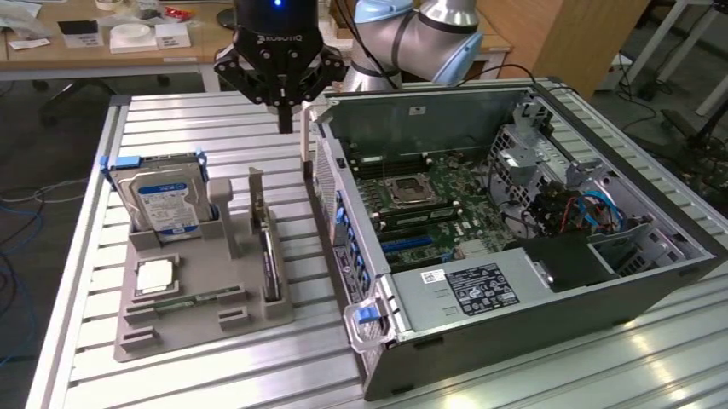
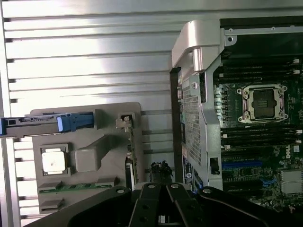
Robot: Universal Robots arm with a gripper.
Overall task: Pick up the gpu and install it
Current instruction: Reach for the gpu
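Grey plastic formed the holder tray (image 1: 193,328) that sat on the slatted metal table (image 1: 170,119), toward the exterior view's left. In the tray's far-left slot a hard drive (image 1: 165,200) stood upright, with its blue-and-white label facing the near side. Nearer than the drive, a square processor chip (image 1: 153,277) lay flat in a recess. A narrow green memory stick (image 1: 187,300) lay in a groove nearer still. The gpu (image 1: 265,251) stood on edge in a slot along the tray's right side, its silver bracket at the far end.

To the exterior view's right lay an open computer case (image 1: 683,243). It held a green motherboard (image 1: 438,209) with a bare processor socket, a labelled power supply (image 1: 472,290) at the near end, and blue cables (image 1: 592,209) on the right.

The black gripper (image 1: 285,115) hung above the table on the far side, over the gap between tray and case. Its fingers were pressed together with nothing between them, above the gpu's far end and clear of it.
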